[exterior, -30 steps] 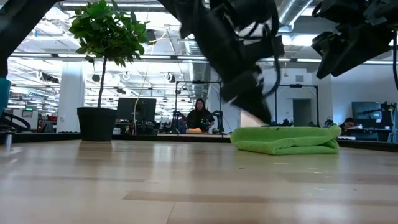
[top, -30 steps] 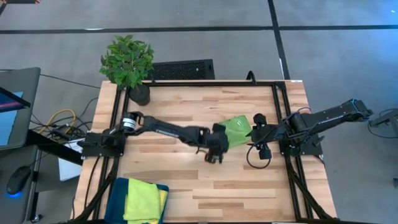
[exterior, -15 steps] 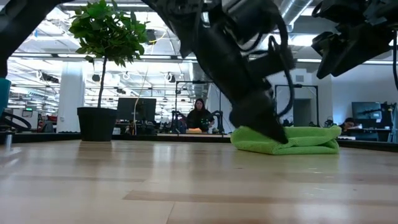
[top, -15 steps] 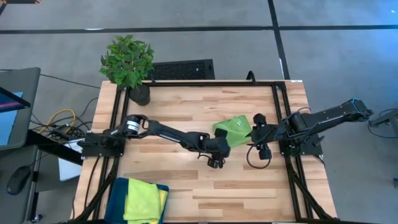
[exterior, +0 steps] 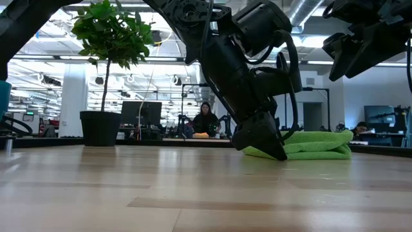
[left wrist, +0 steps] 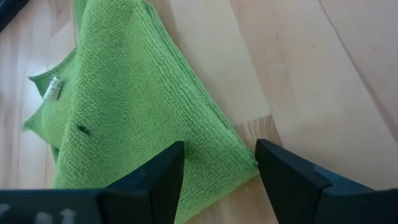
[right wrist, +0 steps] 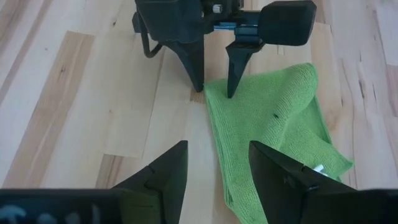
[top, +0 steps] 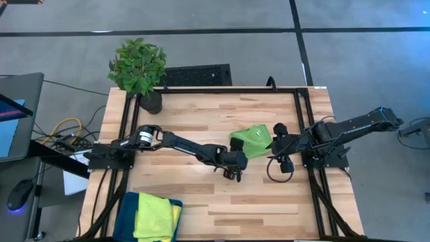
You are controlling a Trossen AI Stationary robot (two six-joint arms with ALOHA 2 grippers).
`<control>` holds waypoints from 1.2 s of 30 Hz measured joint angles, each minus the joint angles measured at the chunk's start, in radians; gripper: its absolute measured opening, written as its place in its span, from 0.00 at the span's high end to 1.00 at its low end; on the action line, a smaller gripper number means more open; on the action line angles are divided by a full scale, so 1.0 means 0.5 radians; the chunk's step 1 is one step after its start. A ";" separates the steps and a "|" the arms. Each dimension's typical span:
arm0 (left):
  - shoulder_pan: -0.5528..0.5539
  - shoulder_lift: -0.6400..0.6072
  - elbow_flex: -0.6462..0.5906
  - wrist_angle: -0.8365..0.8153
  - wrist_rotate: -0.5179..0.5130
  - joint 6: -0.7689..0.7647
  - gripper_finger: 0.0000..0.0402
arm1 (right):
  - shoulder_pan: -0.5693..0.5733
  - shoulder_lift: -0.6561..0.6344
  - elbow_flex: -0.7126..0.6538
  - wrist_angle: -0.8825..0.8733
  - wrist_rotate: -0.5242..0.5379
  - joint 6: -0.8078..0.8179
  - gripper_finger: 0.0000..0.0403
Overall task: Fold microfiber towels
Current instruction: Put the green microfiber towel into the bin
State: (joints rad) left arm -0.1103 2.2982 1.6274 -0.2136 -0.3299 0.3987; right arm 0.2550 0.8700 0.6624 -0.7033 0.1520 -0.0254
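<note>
A folded lime green microfiber towel [top: 250, 142] lies on the wooden table [top: 201, 114], right of centre, between the two grippers. The left gripper [top: 234, 174] is down at the towel's near corner with its fingers spread apart; in the left wrist view that corner [left wrist: 239, 163] sits in the gap between the two dark fingers [left wrist: 163, 171], and in the right wrist view one fingertip stands on the bare wood just beside the towel's edge while the other comes down on the cloth [right wrist: 273, 130]. Whether the tips actually press the table is hard to tell from the low view, where the gripper [exterior: 261, 142] hides the towel's near end. The right gripper [top: 281, 144] hangs above the table just right of the towel, its fingers parted and holding nothing. At the table's front left corner a yellow towel [top: 153, 216] lies over a teal one [top: 126, 212]. A potted plant [top: 139, 69] stands at the back left corner.
</note>
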 joint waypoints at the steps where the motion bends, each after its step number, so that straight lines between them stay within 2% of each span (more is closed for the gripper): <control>1: 0.002 0.017 0.006 -0.001 -0.015 -0.016 0.51 | 0.000 0.001 0.000 0.000 0.000 0.000 0.52; 6: 0.002 0.067 0.009 -0.018 -0.052 -0.065 0.52 | 0.000 0.001 0.000 0.009 0.002 0.000 0.52; 9: -0.002 0.071 0.008 -0.046 -0.052 -0.127 0.58 | 0.000 0.001 0.000 0.015 0.004 0.002 0.52; 15: -0.006 0.077 0.008 -0.124 -0.064 -0.185 0.82 | 0.000 0.000 0.000 0.016 0.004 0.002 0.52; 17: -0.006 0.077 0.008 -0.163 -0.037 -0.270 0.92 | 0.000 0.001 0.000 0.015 0.004 0.002 0.52; 19: -0.005 0.046 0.008 -0.217 0.022 -0.396 0.97 | 0.000 0.001 0.000 0.016 0.004 0.002 0.52; 31: -0.099 -0.283 -0.018 -1.056 0.097 -0.788 1.00 | 0.000 0.001 0.000 0.086 0.003 0.002 0.52; 36: -0.182 -0.384 -0.015 -1.430 0.201 -1.027 1.00 | 0.000 0.001 0.000 0.153 0.003 0.002 0.52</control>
State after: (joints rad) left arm -0.2013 2.1064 1.6201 -0.9287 -0.2292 -0.1147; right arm 0.2550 0.8703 0.6624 -0.6269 0.1535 -0.0242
